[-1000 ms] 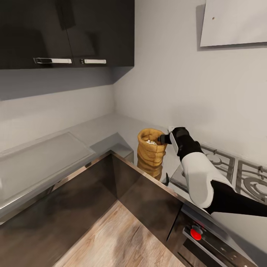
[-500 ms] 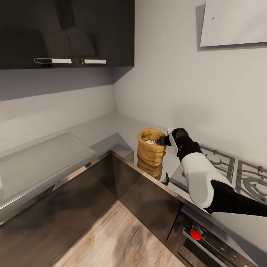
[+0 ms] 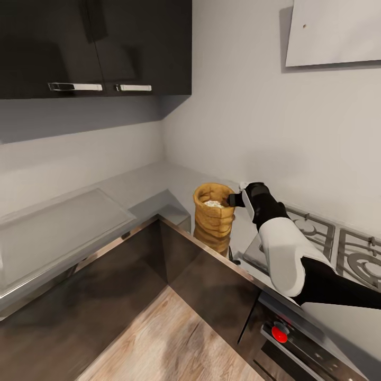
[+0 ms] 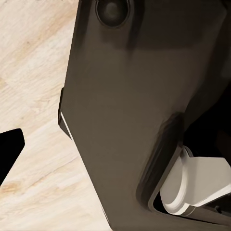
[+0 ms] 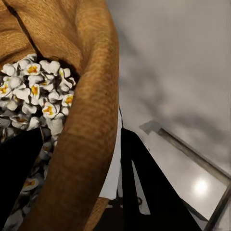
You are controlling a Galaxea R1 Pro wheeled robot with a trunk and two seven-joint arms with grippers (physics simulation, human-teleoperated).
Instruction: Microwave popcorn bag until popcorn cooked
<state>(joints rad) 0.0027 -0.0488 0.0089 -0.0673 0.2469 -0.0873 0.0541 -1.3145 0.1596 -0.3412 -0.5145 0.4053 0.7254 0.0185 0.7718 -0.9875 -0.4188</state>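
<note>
My right pincer (image 3: 232, 200) is open around the rolled rim of the popcorn bag (image 3: 213, 214), one finger (image 5: 19, 173) inside among the popcorn (image 5: 36, 94) and the other finger (image 5: 144, 185) outside against the wall of the sack. The bag stands upright on the grey countertop (image 3: 143, 188) close to its front steel edge, near the inner corner of the L and just beside the gas hob (image 3: 312, 238), to the right of the black wall cabinets (image 3: 95, 47). My left pincer's camera shows only dark robot bodywork (image 4: 130, 110) over the pale wood floor (image 4: 33, 72), so I cannot tell how that one stands.
</note>
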